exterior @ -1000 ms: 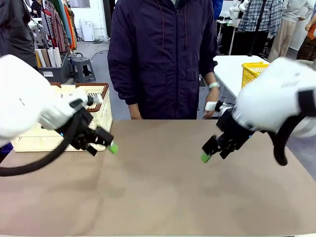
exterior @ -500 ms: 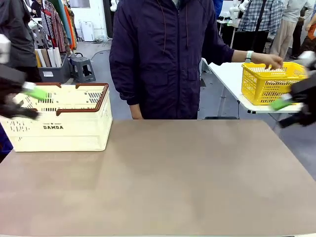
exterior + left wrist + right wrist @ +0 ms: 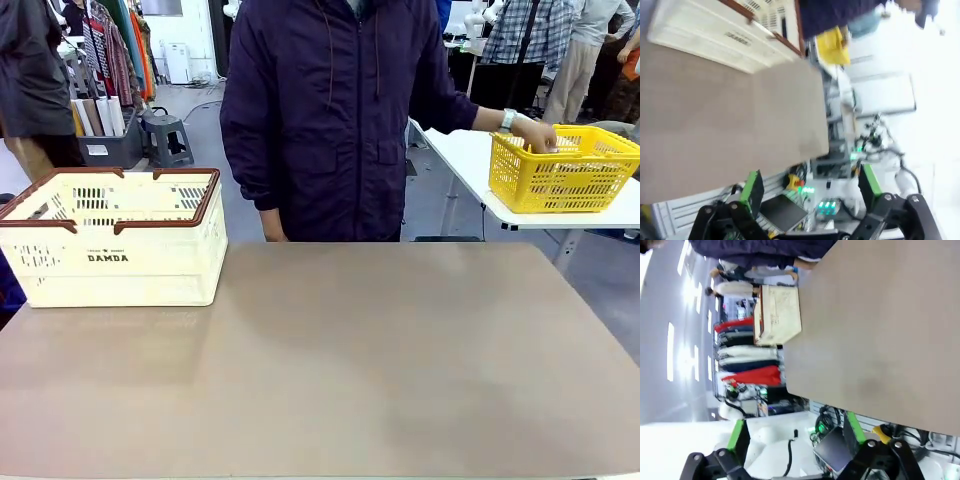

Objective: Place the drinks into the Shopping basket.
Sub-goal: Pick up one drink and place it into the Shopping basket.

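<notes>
Shopping basket (image 3: 120, 262): you'll find it upright on the far left part of the table (image 3: 340, 370), its print facing you.
Left gripper (image 3: 812, 189): jaws spread wide, well apart from the Shopping basket.
Right gripper (image 3: 795, 434): jaws spread wide, also well apart from the Shopping basket.
Person (image 3: 330, 110): stands behind the table, just right of the Shopping basket.
Person's hand (image 3: 538, 135): in the yellow basket (image 3: 560, 185) on a white side table (image 3: 465, 150), far right of the Shopping basket.
</notes>
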You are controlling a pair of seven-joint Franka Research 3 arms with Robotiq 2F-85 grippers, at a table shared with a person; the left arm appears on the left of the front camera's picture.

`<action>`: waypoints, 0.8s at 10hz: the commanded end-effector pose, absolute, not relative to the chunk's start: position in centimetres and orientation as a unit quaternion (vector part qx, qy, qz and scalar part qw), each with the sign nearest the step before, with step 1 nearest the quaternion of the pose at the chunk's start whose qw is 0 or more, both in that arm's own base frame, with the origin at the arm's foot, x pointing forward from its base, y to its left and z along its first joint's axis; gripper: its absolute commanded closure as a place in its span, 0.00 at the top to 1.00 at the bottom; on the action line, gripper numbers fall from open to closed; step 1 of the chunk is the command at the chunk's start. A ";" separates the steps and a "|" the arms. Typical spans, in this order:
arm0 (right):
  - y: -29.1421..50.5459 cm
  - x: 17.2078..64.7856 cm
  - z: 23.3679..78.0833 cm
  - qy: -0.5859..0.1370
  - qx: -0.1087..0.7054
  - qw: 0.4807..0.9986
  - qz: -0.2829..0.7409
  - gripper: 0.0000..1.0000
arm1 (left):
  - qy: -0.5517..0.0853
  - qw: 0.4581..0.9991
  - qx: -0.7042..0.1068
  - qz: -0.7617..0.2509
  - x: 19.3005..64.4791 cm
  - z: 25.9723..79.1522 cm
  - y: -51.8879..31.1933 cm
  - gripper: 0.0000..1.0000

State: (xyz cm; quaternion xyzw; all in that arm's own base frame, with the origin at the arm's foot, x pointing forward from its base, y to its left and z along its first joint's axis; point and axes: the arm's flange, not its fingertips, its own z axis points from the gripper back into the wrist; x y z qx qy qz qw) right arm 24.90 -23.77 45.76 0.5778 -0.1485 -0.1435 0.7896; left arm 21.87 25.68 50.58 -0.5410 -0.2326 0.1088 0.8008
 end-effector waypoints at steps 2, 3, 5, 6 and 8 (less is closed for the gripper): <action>-23.6 26.5 44.3 -0.188 0.579 0.776 -0.163 1.00 | -0.250 0.795 -0.540 0.119 24.5 48.1 26.1 1.00; -24.5 25.2 44.3 -0.154 0.587 0.778 -0.162 1.00 | -0.243 0.787 -0.550 0.138 21.9 48.6 27.3 1.00; -24.5 25.2 44.3 -0.154 0.587 0.778 -0.162 1.00 | -0.243 0.787 -0.550 0.138 21.9 48.6 27.3 1.00; -24.5 25.2 44.3 -0.154 0.587 0.778 -0.162 1.00 | -0.243 0.787 -0.550 0.138 21.9 48.6 27.3 1.00; -24.5 25.2 44.3 -0.154 0.587 0.778 -0.162 1.00 | -0.243 0.787 -0.550 0.138 21.9 48.6 27.3 1.00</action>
